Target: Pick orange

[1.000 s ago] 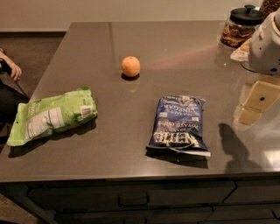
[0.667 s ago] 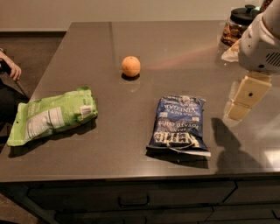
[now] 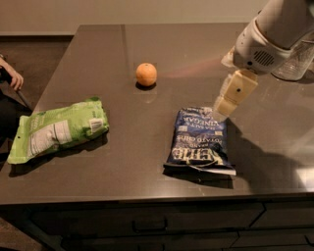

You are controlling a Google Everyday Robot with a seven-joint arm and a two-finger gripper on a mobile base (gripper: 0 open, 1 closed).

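Two chip bags lie nearest on the dark, glossy desk (image 3: 122, 162), above dark drawer fronts (image 3: 147, 223); the green bag (image 3: 56, 128) at left carries a white label panel, print illegible; the blue bag (image 3: 199, 139) at right carries white lettering, upside down in this view and unreadable; the end effector (image 3: 222, 111) hangs from the white arm (image 3: 267, 37) over the blue bag's far right corner; whether it is open or closed cannot be told; the orange (image 3: 146, 74) rests farther back, apart from both bags and left of the end effector; a person's hand (image 3: 11, 78) shows at left; a clear container (image 3: 300, 61) stands behind the arm; a pale wall (image 3: 122, 11) closes the room.
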